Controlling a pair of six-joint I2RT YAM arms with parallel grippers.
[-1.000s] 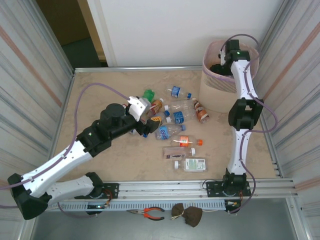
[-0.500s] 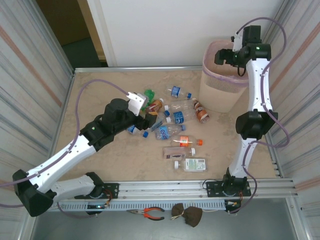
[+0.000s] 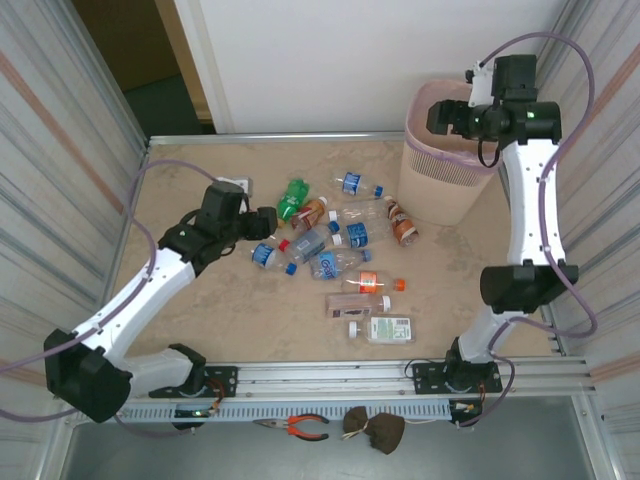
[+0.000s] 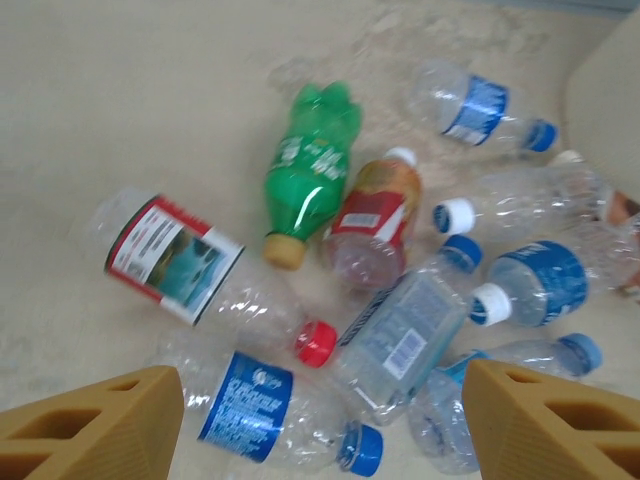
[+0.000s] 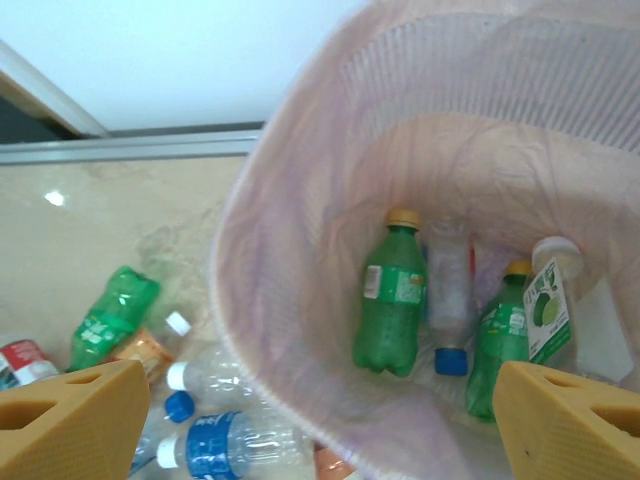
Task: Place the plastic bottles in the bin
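Note:
Several plastic bottles (image 3: 340, 240) lie in a loose pile mid-table, among them a green one (image 3: 293, 195). My left gripper (image 3: 262, 222) hovers open at the pile's left edge. In the left wrist view the left gripper (image 4: 325, 430) straddles a clear blue-label bottle (image 4: 250, 405), with a red-capped bottle (image 4: 175, 258) and the green bottle (image 4: 312, 165) beyond. The pale pink bin (image 3: 445, 170) stands at the back right. My right gripper (image 3: 440, 118) hangs open and empty over its rim. Inside the bin (image 5: 240, 300) lie two green bottles (image 5: 392, 300) and a clear one (image 5: 447, 300).
Corrugated metal walls close in the table on both sides. A metal rail runs along the near edge, with orange-handled pliers (image 3: 300, 427) and a brown lump (image 3: 375, 430) in front of it. Bare tabletop (image 3: 190, 300) lies left of and before the pile.
My left arm has drawn back to the left, off the middle of the pile. My right gripper has risen from inside the bin to above its rim.

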